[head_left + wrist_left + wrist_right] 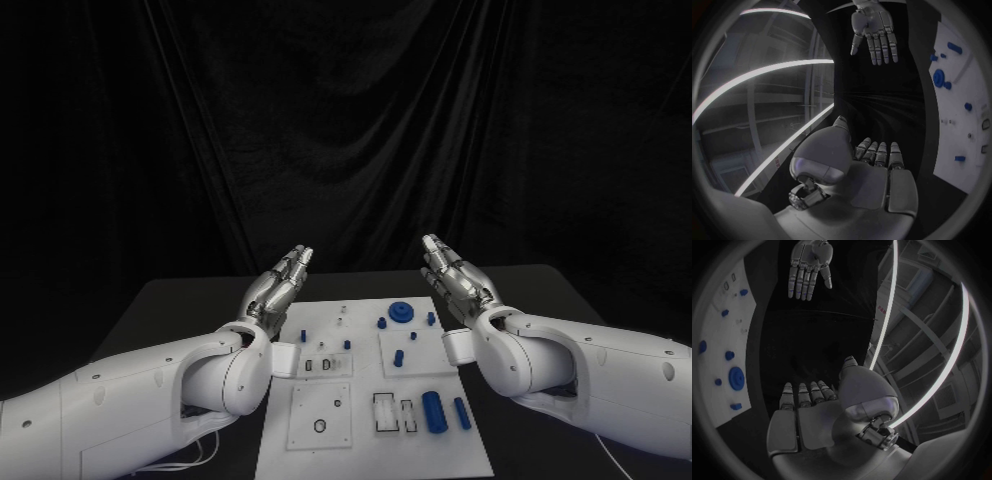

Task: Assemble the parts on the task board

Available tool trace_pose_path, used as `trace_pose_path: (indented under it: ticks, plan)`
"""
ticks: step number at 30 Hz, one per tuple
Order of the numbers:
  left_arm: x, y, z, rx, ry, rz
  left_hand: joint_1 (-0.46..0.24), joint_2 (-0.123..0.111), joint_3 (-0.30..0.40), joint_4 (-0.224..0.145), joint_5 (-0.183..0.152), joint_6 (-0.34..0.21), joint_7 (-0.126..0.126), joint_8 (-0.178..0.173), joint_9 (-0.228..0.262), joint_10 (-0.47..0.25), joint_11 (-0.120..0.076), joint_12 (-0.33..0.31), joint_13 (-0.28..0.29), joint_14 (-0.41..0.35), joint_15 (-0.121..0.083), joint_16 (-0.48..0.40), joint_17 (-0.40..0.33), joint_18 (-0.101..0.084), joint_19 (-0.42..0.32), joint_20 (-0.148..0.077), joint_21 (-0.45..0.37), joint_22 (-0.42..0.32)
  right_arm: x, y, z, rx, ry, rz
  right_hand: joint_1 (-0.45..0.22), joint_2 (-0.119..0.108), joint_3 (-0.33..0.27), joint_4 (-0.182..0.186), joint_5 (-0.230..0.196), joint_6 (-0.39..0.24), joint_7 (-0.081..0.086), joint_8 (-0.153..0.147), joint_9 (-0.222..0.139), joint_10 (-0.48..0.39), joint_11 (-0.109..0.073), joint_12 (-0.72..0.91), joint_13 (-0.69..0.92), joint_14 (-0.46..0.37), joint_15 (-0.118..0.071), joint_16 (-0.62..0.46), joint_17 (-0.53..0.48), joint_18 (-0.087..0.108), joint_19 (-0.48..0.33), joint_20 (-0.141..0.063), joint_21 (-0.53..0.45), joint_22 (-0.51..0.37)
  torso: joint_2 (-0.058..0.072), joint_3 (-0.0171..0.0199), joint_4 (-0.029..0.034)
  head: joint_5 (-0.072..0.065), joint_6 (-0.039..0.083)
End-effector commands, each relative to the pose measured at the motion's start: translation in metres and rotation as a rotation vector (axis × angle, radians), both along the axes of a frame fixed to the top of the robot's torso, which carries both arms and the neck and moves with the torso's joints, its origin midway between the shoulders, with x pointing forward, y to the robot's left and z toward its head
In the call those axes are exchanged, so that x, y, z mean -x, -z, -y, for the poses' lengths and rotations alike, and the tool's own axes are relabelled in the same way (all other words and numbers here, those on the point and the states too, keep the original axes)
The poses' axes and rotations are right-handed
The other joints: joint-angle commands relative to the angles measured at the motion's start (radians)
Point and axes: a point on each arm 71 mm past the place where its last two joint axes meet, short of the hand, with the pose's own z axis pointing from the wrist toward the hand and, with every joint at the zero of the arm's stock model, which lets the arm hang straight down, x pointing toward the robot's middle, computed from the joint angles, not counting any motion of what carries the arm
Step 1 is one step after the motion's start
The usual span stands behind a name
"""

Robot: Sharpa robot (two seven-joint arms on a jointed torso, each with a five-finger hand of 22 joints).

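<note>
Silver fingers on my left hand [278, 283] are straight and side by side, and they hold nothing. My right hand [456, 275] looks the same: fingers flat, together, nothing in them. Both hands are up off the table with the palms facing each other, one at 10 o'clock from the board and one at 2 o'clock. I think they wait like this so the board stays in plain sight before I pick anything.

From the left wrist I see my own palm [873, 172] and, across the gap, the right hand [872, 27] hanging open. From the right wrist it is the other way round, with the left hand [807, 267] across from me.

My white board [368, 440] lies flat in the middle of the table [173, 300], between my arms. Blue parts sit on it: a round wheel [400, 310] at the far end, and two pegs [444, 411] lying near the 4 o'clock corner. No part is picked up yet, so the job looks not started.

My arms cover both side edges of the board. Small holes and tiny parts on it are too little for me to tell apart.
</note>
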Motion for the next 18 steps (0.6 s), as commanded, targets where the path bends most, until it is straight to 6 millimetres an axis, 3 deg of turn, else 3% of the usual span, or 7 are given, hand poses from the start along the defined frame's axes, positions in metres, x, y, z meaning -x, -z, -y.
trace_pose_path:
  ticks: [1, 10, 11, 13, 16, 17, 18]
  plan:
    - [0.004, -0.012, 0.010, 0.229, 0.155, 0.036, 0.042, 0.003, -0.001, 0.013, 0.016, 0.014, 0.005, 0.005, 0.002, 0.003, 0.020, -0.007, -0.001, 0.000, 0.042, -0.004, -0.001, 0.053, -0.001, 0.085, -0.003, -0.001, 0.003, -0.003, -0.008, -0.169, -0.181, -0.085, 0.030, 0.003, -0.006, 0.003, 0.009, 0.002, 0.018, 0.012, 0.004, -0.001, 0.020, -0.005, -0.001, 0.000, 0.015, -0.005, -0.001, 0.014, 0.001, 0.019, -0.007, -0.001, 0.000, 0.0001, 0.0000, 0.000, 0.000]
    - [0.009, -0.019, 0.015, 0.406, 0.283, 0.042, 0.071, 0.003, 0.008, 0.012, 0.052, 0.042, 0.017, 0.009, 0.006, 0.009, 0.042, -0.004, 0.001, 0.000, 0.095, -0.004, -0.001, 0.063, -0.001, 0.145, -0.003, -0.001, 0.005, -0.008, -0.007, -0.274, -0.319, -0.132, 0.046, 0.000, -0.003, 0.002, 0.010, 0.020, 0.049, 0.055, 0.013, -0.001, 0.053, -0.005, -0.001, 0.000, 0.067, -0.005, -0.001, 0.010, 0.001, 0.060, -0.007, -0.001, 0.000, 0.0001, 0.0000, 0.000, 0.000]
    - [0.010, -0.019, 0.015, 0.419, 0.291, 0.042, 0.082, 0.002, 0.012, 0.010, 0.065, 0.055, 0.021, 0.012, 0.008, 0.023, 0.049, 0.002, 0.006, 0.000, 0.110, -0.004, -0.001, 0.064, -0.001, 0.159, -0.003, -0.001, 0.006, -0.009, -0.007, -0.281, -0.328, -0.135, 0.049, -0.001, -0.003, 0.002, 0.010, 0.024, 0.055, 0.062, 0.015, -0.001, 0.060, -0.005, -0.001, 0.000, 0.073, -0.005, -0.001, 0.009, 0.001, 0.065, -0.007, -0.001, 0.000, 0.0001, 0.0000, 0.000, 0.000]
    - [0.010, -0.020, 0.015, 0.437, 0.302, 0.043, 0.104, 0.000, 0.019, 0.009, 0.095, 0.064, 0.026, 0.014, 0.009, 0.041, 0.062, 0.014, 0.012, 0.000, 0.115, -0.004, -0.001, 0.064, 0.003, 0.170, 0.000, 0.002, 0.006, -0.009, -0.006, -0.290, -0.340, -0.139, 0.056, -0.003, -0.001, 0.001, 0.014, 0.031, 0.062, 0.076, 0.017, -0.001, 0.069, -0.005, -0.001, 0.000, 0.084, -0.005, -0.001, 0.010, 0.001, 0.078, -0.007, -0.001, 0.000, 0.0001, 0.0000, 0.000, 0.000]
    - [0.011, -0.020, 0.015, 0.450, 0.310, 0.043, 0.116, 0.000, 0.024, 0.009, 0.109, 0.075, 0.034, 0.017, 0.011, 0.050, 0.071, 0.023, 0.016, 0.000, 0.116, -0.004, -0.001, 0.065, 0.005, 0.174, 0.002, 0.004, 0.006, -0.010, -0.006, -0.296, -0.346, -0.141, 0.073, -0.009, 0.003, 0.001, 0.030, 0.053, 0.086, 0.112, 0.023, 0.000, 0.103, 0.000, 0.001, 0.000, 0.097, -0.005, -0.001, 0.010, 0.004, 0.089, -0.003, 0.002, 0.000, 0.0001, 0.0000, 0.000, 0.000]
    - [0.011, -0.020, 0.015, 0.451, 0.311, 0.043, 0.143, -0.002, 0.035, 0.007, 0.146, 0.092, 0.048, 0.022, 0.013, 0.058, 0.077, 0.036, 0.019, 0.001, 0.120, -0.001, 0.000, 0.064, 0.008, 0.176, 0.005, 0.006, 0.006, -0.010, -0.006, -0.296, -0.346, -0.141, 0.078, -0.010, 0.004, 0.001, 0.035, 0.058, 0.091, 0.119, 0.024, 0.001, 0.106, 0.003, 0.002, 0.000, 0.099, -0.005, -0.001, 0.010, 0.005, 0.091, -0.002, 0.003, 0.000, 0.0001, 0.0000, 0.000, 0.000]
    - [0.000, -0.022, -0.013, 0.319, 0.326, 0.239, 0.173, -0.006, 0.045, 0.004, 0.180, 0.112, 0.058, 0.029, 0.016, 0.070, 0.091, 0.063, 0.025, 0.007, 0.133, 0.010, 0.005, 0.064, 0.017, 0.182, 0.011, 0.010, 0.010, -0.014, 0.011, -0.291, -0.420, -0.097, 0.093, -0.014, 0.008, -0.001, 0.054, 0.070, 0.096, 0.135, 0.027, 0.004, 0.112, 0.012, 0.005, 0.000, 0.111, -0.005, -0.001, 0.008, 0.010, 0.100, 0.002, 0.006, 0.042, -0.0031, 0.0126, -0.005, -0.089]
